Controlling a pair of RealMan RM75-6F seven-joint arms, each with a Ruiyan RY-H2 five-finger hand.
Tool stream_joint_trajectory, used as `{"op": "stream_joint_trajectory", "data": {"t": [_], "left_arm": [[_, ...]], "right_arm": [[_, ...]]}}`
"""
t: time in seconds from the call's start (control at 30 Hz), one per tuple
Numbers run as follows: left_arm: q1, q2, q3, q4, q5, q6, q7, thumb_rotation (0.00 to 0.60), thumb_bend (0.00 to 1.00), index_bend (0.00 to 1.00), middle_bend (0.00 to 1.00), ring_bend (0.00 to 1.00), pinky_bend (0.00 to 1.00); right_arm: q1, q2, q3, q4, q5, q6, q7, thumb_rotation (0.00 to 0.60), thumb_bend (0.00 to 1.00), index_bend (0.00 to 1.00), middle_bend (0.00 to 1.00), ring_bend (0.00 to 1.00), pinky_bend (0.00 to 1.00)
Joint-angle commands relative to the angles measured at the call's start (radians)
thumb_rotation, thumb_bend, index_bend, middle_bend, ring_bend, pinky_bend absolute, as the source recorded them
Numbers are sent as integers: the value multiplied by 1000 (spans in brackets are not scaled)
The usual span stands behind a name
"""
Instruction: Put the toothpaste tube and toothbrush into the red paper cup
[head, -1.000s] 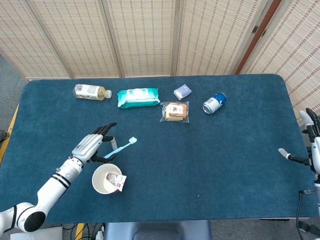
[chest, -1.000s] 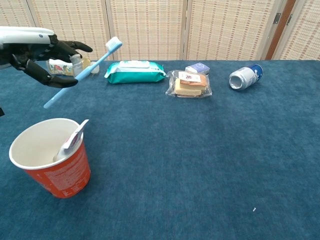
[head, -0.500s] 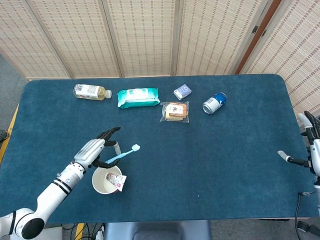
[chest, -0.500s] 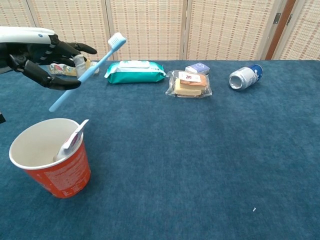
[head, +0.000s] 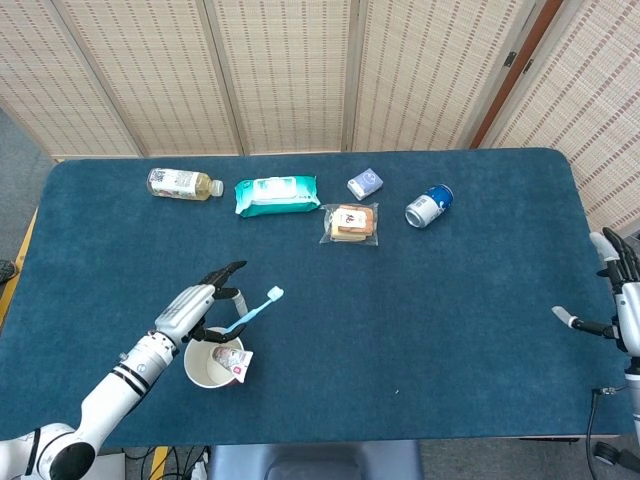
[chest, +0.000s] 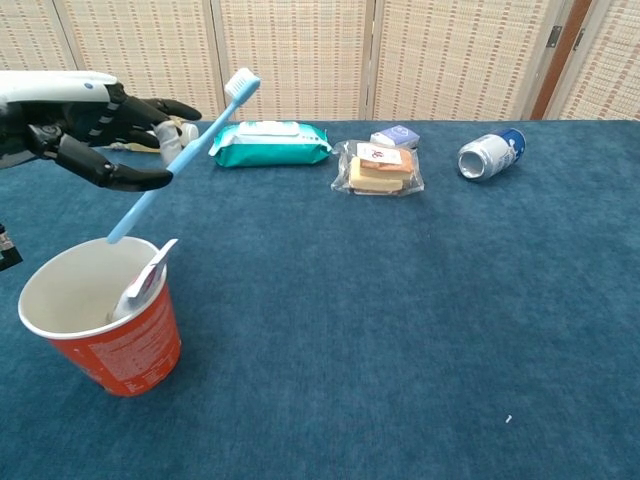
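The red paper cup (chest: 102, 318) (head: 212, 362) stands near the table's front left, and the toothpaste tube (chest: 146, 281) (head: 229, 361) leans inside it. My left hand (chest: 95, 127) (head: 195, 311) holds a light blue toothbrush (chest: 181, 156) (head: 251, 311) slantwise, bristles up and to the right, its lower end just above the cup's far rim. My right hand (head: 618, 302) hangs past the table's right edge with fingers apart and nothing in it; the chest view does not show it.
Along the far side lie a drink bottle (head: 183, 184), a teal wipes pack (head: 277, 195) (chest: 269, 144), a small blue box (head: 365, 183) (chest: 396, 136), a wrapped sandwich (head: 352, 223) (chest: 378, 168) and a blue can (head: 429, 206) (chest: 491, 153) on its side.
My left hand has carried the toothbrush toward the cup; its lower end now hovers at the cup's rim. My right hand shifted slightly.
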Motion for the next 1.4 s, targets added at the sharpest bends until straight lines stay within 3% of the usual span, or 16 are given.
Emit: {"op": "stream_joint_trajectory", "data": {"t": [0.03,0.7,1.4], "left_arm": [[5,-9,2,7,4,1,-14,600,473,555,0,0,0],[89,-21,31,48,78,43,-164,600,476,555,0,0,0],[181,-79,58,125,215,128,-396,600,484,560,0,0,0]], "right_arm": [[-2,-1,-2,2,0,0,2,600,0,54,24,26,366],[1,-13,-12,7,-4,-14,-2,600,0,54,24,26,366],[2,26,-7,-72,-8,-2,-63,600,0,54,25,26,366]]}}
